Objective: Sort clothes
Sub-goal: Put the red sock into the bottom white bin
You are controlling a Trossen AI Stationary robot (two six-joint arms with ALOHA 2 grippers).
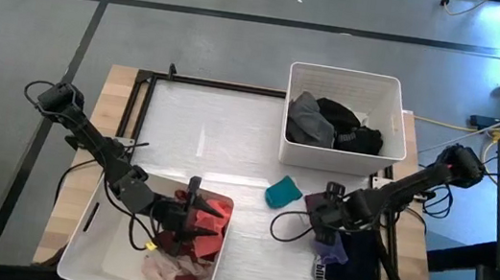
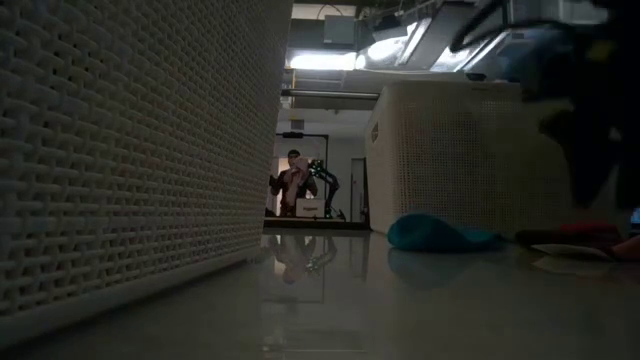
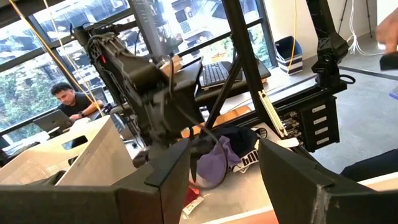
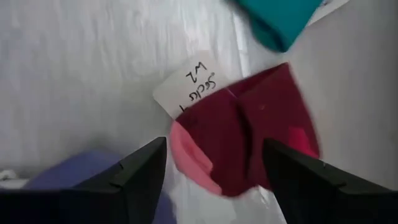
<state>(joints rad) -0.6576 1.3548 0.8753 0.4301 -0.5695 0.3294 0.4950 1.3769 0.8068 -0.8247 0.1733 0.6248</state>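
- Clothes occupy four places: we find red and pink pieces [image 1: 197,249] in the near-left bin [image 1: 100,251], and a purple-and-black heap [image 1: 347,259] at the near right edge.
- Left gripper [image 1: 189,224] sits over the near-left bin's red pieces, fingers apart, holding nothing.
- Right gripper [image 4: 214,171] hangs spread above a maroon garment [image 4: 255,130] with a paper tag [image 4: 189,87].
- Just left of it we see a teal garment [image 1: 283,192].
- Grey and black garments [image 1: 334,124] fill the far bin [image 1: 347,78].
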